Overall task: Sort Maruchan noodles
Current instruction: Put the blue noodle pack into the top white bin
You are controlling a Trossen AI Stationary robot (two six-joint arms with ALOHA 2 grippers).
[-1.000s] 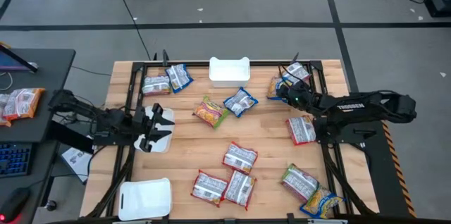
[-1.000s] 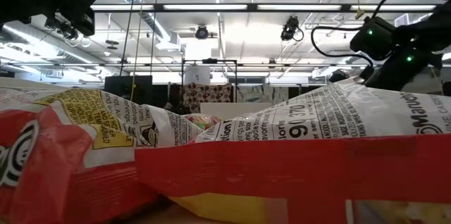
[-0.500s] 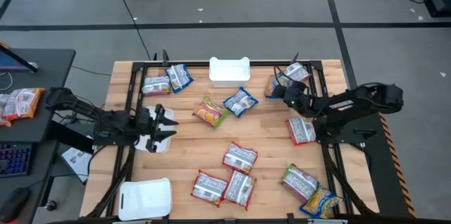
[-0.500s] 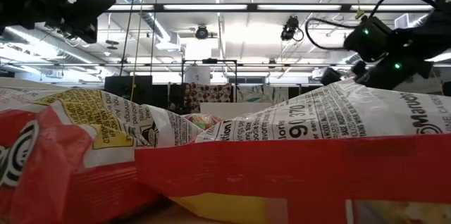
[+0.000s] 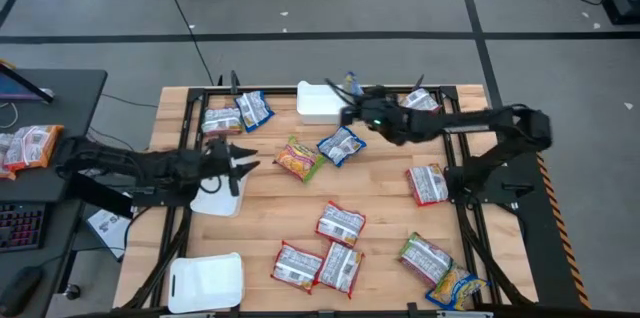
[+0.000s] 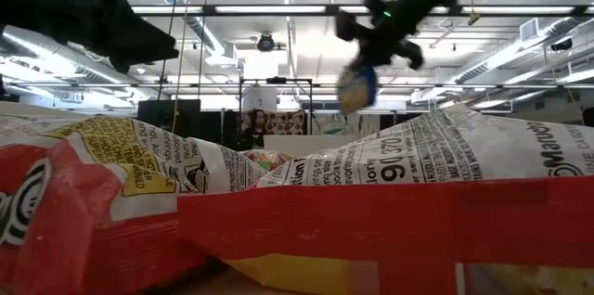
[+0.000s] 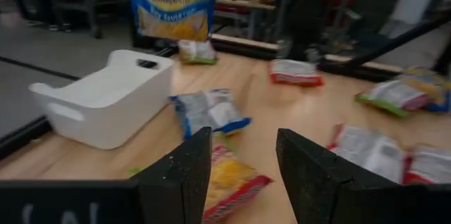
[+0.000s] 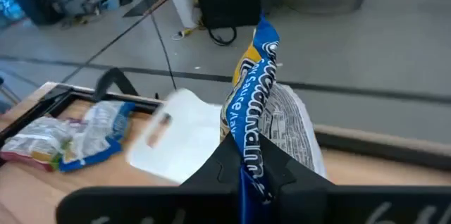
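here our right gripper (image 5: 350,113) pinches a blue-and-yellow noodle packet (image 8: 255,111) above the white tray (image 5: 322,103) at upper centre; our left gripper (image 5: 240,158), centre-left, is part open and empty.

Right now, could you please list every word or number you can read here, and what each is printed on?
"370": on the white-and-red packet right in front of the low camera.
"Maruchan", upright and cut off: at the same packet's right edge.
Fine print on the yellow packet: too small to read.
Lettering on the blue packet held in the right gripper: "Maruchan".
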